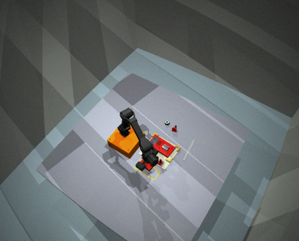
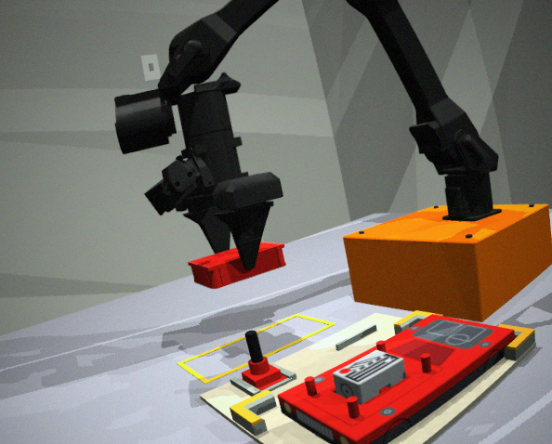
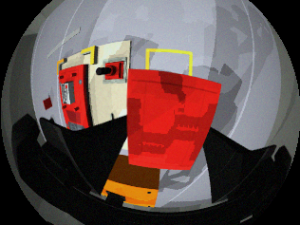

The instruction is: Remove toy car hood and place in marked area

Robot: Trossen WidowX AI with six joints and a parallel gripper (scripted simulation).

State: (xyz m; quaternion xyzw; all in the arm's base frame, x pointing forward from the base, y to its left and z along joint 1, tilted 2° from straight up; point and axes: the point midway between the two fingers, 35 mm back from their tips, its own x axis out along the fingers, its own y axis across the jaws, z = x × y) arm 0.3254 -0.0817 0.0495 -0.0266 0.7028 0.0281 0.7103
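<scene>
The red hood (image 1: 149, 166) (image 2: 207, 276) (image 3: 173, 105) hangs in the air, roughly level, off the car. My gripper (image 2: 236, 260) (image 3: 168, 124) is shut on its two sides. The toy car (image 1: 170, 151) (image 2: 420, 388) (image 3: 81, 89) stands hoodless, with its grey engine block and red posts bare. The marked area is a yellow outline (image 1: 154, 179) (image 2: 192, 372) (image 3: 169, 50) on the table beside the car's board. In the wrist view the hood hides the near part of the outline. In the top view the arm and hood overlap its edge.
A cream board (image 1: 165, 167) (image 3: 102, 99) bears the car, yellow corner brackets and an upright red piece with a black handle (image 1: 160, 162) (image 2: 261, 374) (image 3: 115, 70). The arm stands on an orange block (image 1: 121, 142) (image 2: 410, 271). A grey strip (image 1: 189, 150) and a small wheel (image 1: 166, 122) lie farther off.
</scene>
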